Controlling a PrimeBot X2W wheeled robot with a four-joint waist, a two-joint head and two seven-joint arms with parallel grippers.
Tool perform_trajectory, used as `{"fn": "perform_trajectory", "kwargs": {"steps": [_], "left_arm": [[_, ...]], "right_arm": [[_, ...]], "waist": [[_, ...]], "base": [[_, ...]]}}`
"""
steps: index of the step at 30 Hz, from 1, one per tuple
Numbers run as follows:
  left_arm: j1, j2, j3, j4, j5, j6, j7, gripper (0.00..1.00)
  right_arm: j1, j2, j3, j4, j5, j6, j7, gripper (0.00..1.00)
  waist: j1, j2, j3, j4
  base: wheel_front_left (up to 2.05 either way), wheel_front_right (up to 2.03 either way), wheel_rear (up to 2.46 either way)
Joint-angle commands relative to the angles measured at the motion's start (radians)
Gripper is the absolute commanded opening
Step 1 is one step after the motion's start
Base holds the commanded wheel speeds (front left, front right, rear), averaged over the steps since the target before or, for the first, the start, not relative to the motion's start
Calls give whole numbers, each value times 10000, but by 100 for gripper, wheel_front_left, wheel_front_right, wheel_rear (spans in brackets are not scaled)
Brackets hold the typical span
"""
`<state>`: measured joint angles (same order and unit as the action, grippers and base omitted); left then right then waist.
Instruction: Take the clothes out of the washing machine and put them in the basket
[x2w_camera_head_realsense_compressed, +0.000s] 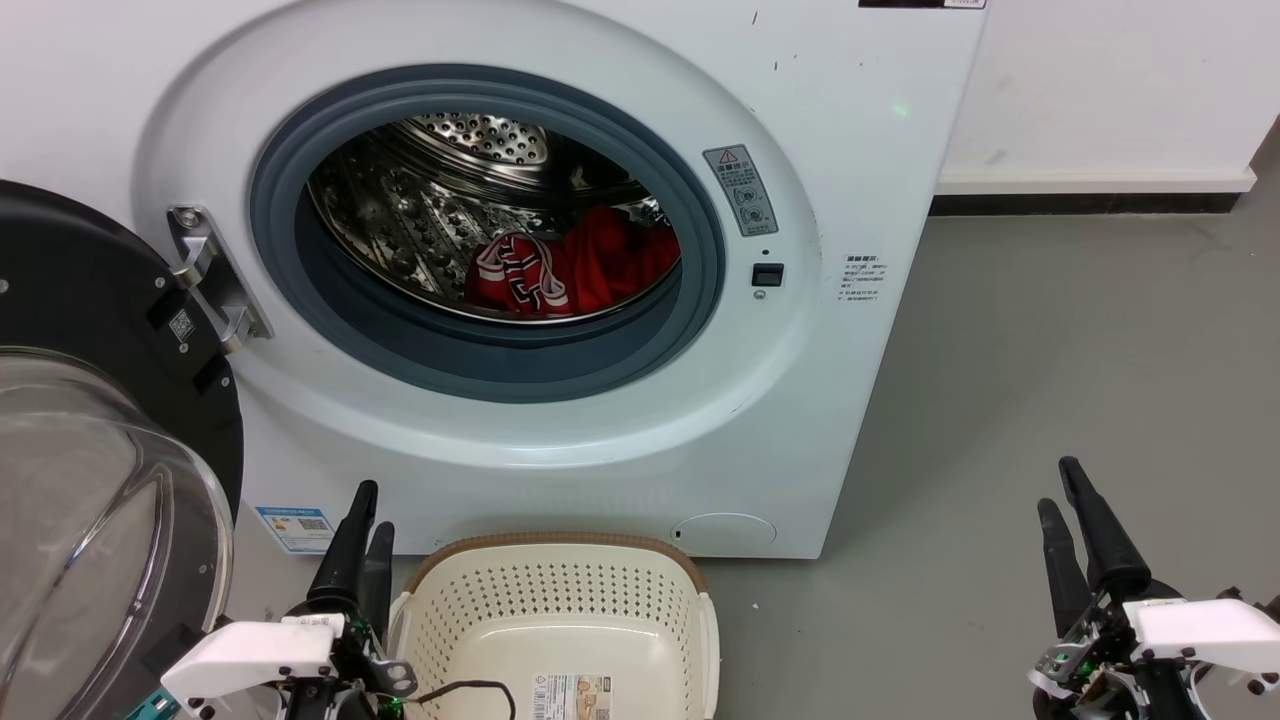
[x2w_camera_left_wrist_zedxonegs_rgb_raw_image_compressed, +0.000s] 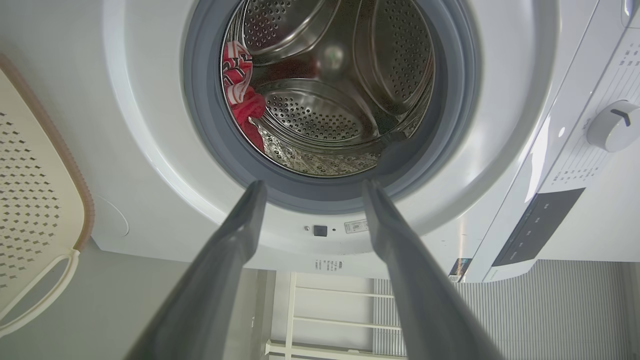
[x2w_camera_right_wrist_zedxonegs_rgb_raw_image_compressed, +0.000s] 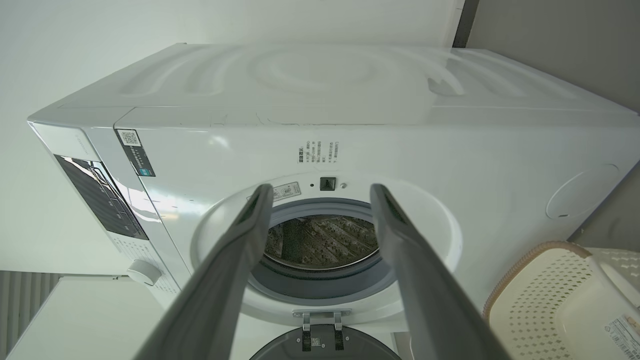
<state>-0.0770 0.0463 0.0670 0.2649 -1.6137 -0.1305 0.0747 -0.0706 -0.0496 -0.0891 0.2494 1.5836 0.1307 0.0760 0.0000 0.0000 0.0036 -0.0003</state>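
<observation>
Clothes (x2w_camera_head_realsense_compressed: 585, 262), red with stripy trim, lie low inside the washing machine (x2w_camera_head_realsense_compressed: 880, 120), in the middle of the frame, spread sideways. Left tool (x2w_camera_head_realsense_compressed: 374, 508), lower left beside the basket (x2w_camera_head_realsense_compressed: 560, 541), looks nearer than right tool (x2w_camera_head_realsense_compressed: 1057, 484), lower right. Both have fingers spread apart, holding nothing.

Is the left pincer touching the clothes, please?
Apart. The head view shows the left pincer low beside the basket, with the clothes up inside the washing machine.
</observation>
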Motion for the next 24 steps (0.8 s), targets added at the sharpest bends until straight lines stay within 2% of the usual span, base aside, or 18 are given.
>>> {"fn": "perform_trajectory", "kwargs": {"steps": [1,9,18,24], "left_arm": [[-279,32,-107,-267,105,-2,-146,100],[-306,35,-128,-628,1476,-2,-511,100],[-281,37,-294,-1078,4059,-2,-925,100],[-272,39,-435,-1116,5347,64,-1116,100]], "right_arm": [[-51,-17,73,-269,-228,0,-150,100],[95,-16,-77,-690,-1644,0,-519,100],[342,-17,-63,-1224,-4752,0,-934,100],[448,-17,-30,-1347,-6021,0,-1130,100]], "waist": [[0,0,2,-1],[0,0,2,-16],[0,0,-2,-39],[0,0,-4,-53]], "base": [[0,0,0],[0,0,0],[0,0,0],[0,0,0]]}}
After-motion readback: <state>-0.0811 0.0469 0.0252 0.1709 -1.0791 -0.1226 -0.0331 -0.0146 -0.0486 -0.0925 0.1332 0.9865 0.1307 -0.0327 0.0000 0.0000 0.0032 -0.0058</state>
